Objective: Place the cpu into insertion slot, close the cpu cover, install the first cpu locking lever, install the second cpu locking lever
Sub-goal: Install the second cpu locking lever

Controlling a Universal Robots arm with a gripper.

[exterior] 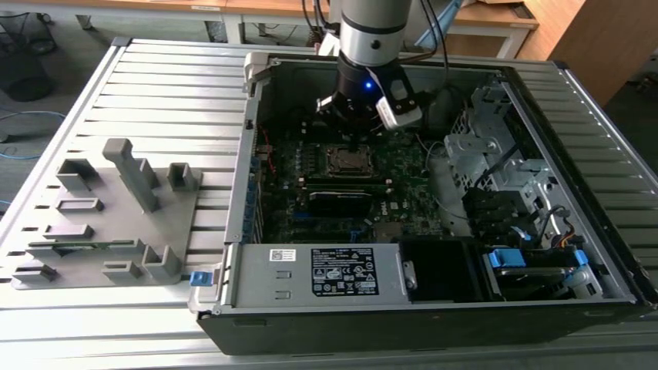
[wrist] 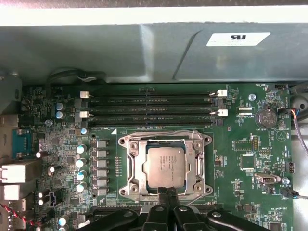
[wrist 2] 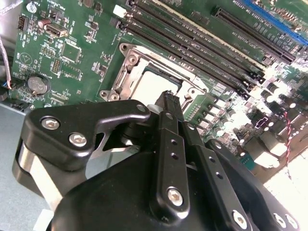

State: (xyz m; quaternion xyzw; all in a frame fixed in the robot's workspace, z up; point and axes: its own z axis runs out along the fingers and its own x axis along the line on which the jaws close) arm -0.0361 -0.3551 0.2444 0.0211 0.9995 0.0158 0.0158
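Your first two steps look done: the cpu (wrist: 165, 165) sits flat in the insertion slot (wrist: 166, 190), a little below the middle of the first wrist view, and the cpu cover (wrist: 136, 166) lies folded down around it, its window framing the pale metal face. What I judge is left is the levers; a thin wire bar (wrist: 163, 133) runs along the socket edge nearest the long memory slots (wrist: 151, 109), but you cannot tell from here whether either lever is latched. The chip is square, so it has no real long axis; its face points straight up out of the board, its edges run parallel to the socket frame, and its print reads sideways in that view. The hand (wrist: 167, 192) hangs just at the socket's lower edge in the frame, its two fingers (wrist 2: 168, 103) pressed together with nothing between them. In the exterior view it stands over the socket (exterior: 349, 160) in the upper middle of the open computer case (exterior: 308, 274).
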